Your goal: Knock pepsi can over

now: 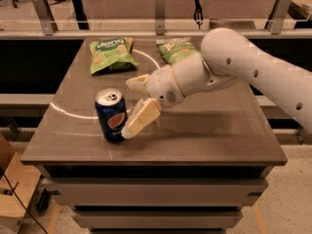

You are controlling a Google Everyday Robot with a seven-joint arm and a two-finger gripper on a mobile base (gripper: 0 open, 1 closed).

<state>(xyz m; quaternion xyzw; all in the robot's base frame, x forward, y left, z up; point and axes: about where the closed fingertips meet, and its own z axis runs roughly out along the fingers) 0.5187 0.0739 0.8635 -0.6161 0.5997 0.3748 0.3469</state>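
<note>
The pepsi can (110,117), dark blue with the round logo and a silver top, stands upright on the brown table (204,135) near its front left. My gripper (127,107) is at the can's right side, reaching in from the right on the white arm. Its cream fingers are spread apart: the lower finger (140,119) slants down against the can's right side near its base, and the upper finger (138,83) is behind the can's top. The gripper holds nothing.
Two green chip bags lie at the back of the table, one at the left (110,54) and one in the middle (178,49), partly behind the arm. A railing (159,13) runs behind the table. A cardboard box (12,189) stands on the floor at the front left.
</note>
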